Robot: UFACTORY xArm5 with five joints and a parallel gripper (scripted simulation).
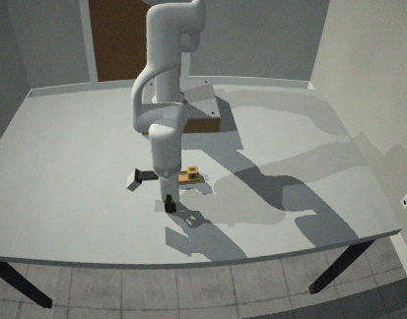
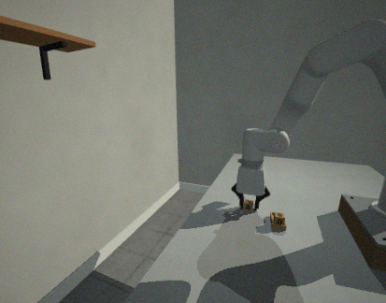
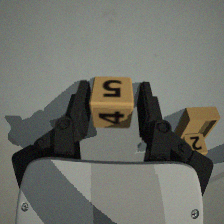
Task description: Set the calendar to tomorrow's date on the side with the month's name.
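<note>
My gripper [image 1: 169, 209] [image 2: 250, 209] [image 3: 114, 92] is partly open and points down. Its fingers straddle a wooden cube [image 2: 248, 206] [image 3: 112, 102] that appears to stand on the table, with a gap on the right finger's side and a narrower one on the left. In the wrist view the cube shows a sideways 4 on top and a 5, upside down, on the side facing the camera; the top view does not show it clearly. The wooden tray [image 1: 184, 180] [image 3: 206, 116] lies apart from it. A second cube [image 1: 192, 172] [image 2: 278, 220] [image 3: 195, 143] sits at one end, showing a 2 in the wrist view.
The robot's base block [image 1: 202, 124] [image 2: 364, 229] stands at the back of the table. The table's front edge [image 1: 177, 266] lies beyond my gripper. A black bar with a pale block shows beside the arm in the top view. A wall shelf [image 2: 42, 35] hangs far off.
</note>
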